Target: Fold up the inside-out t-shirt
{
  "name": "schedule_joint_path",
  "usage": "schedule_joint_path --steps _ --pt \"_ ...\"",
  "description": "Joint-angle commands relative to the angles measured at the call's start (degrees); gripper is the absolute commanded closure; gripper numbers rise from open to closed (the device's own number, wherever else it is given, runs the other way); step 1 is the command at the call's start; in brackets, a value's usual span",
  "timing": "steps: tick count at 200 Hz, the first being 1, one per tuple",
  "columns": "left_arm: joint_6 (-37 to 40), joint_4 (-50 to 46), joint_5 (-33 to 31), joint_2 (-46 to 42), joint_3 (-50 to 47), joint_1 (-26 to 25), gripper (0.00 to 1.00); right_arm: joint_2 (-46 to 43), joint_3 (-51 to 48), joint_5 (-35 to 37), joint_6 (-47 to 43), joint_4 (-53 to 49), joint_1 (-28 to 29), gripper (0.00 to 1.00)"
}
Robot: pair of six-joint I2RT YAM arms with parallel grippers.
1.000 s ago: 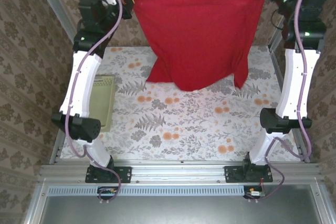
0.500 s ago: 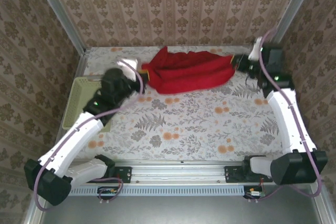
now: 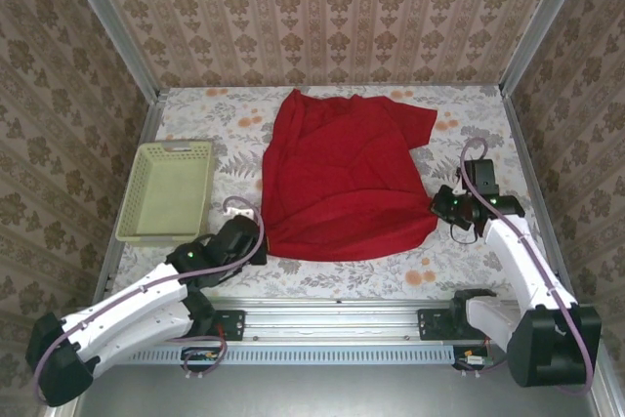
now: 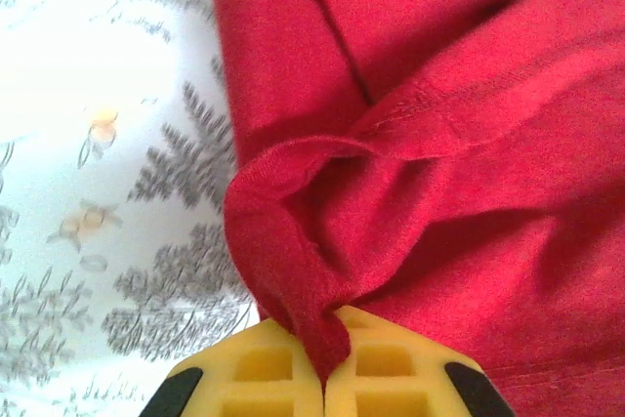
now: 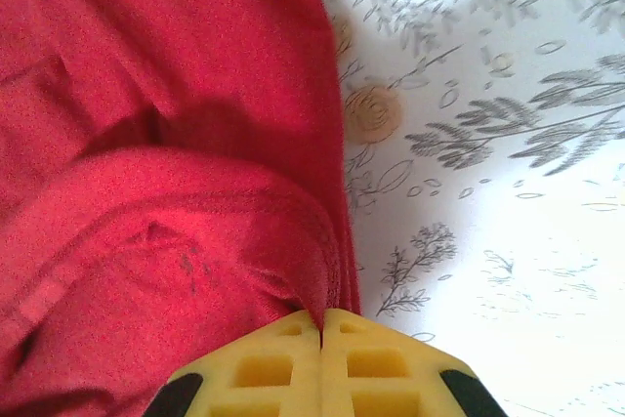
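Right now my left gripper and right gripper each pinch a near corner of the inside-out t-shirt, spread flat across the table toward its far edge; I judge no fold made yet.

The t-shirt runs past the left wrist view's edges; its pinched fold vanishes inside the left gripper
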Motion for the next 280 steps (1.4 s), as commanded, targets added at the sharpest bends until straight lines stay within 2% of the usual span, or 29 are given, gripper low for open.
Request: schedule_joint_path --steps 1,28,45,66,99,133,158,178,203,237,280 --pt "-6.23 -6.42 -3.79 0.12 0.80 -1.39 0.83 -1.57 -2.02 4.73 3.90 -2.80 0.20 0.97" --pt "-0.27 -10.09 -6.71 0.92 7.28 -1.75 0.59 -1.81 -2.13 6.45 3.94 -3.45 0.21 0.94" --pt "6.31 -8.33 -5.58 3.67 12.27 -1.73 0.47 -1.94 -0.99 7.18 3.04 -4.09 0.11 0.93" --pt "14.66 -3.67 -2.52 11.76 18.53 -3.52 0.38 -2.03 0.49 7.01 1.65 -5.04 0.12 0.84" --pt "25.20 -0.28 0.60 31.38 29.41 -7.10 0.25 -2.76 0.48 7.72 1.42 -6.38 0.14 0.52" --pt "32.71 -0.47 2.11 46.59 37.79 -8.00 0.14 -6.01 0.17 6.01 1.32 -7.26 1.19 0.44" --pt "35.02 -2.60 2.05 54.34 42.15 -7.85 0.10 -7.71 -0.77 4.90 2.66 -6.49 5.71 0.42" --pt "35.09 -3.46 0.23 58.40 43.62 -6.96 0.11 -8.64 -2.96 4.57 4.66 -3.96 10.32 0.42" --pt "34.69 -1.26 -0.37 59.34 42.36 -5.34 0.23 -9.33 -6.01 4.04 6.66 -0.38 13.01 0.42" --pt "34.50 0.38 2.92 60.33 41.00 -2.98 0.33 -10.51 -8.90 3.67 8.78 3.46 15.04 0.40" --pt "33.82 2.78 5.47 60.84 39.92 -2.21 0.57 -11.46 -11.23 5.23 11.49 6.28 17.02 0.38"
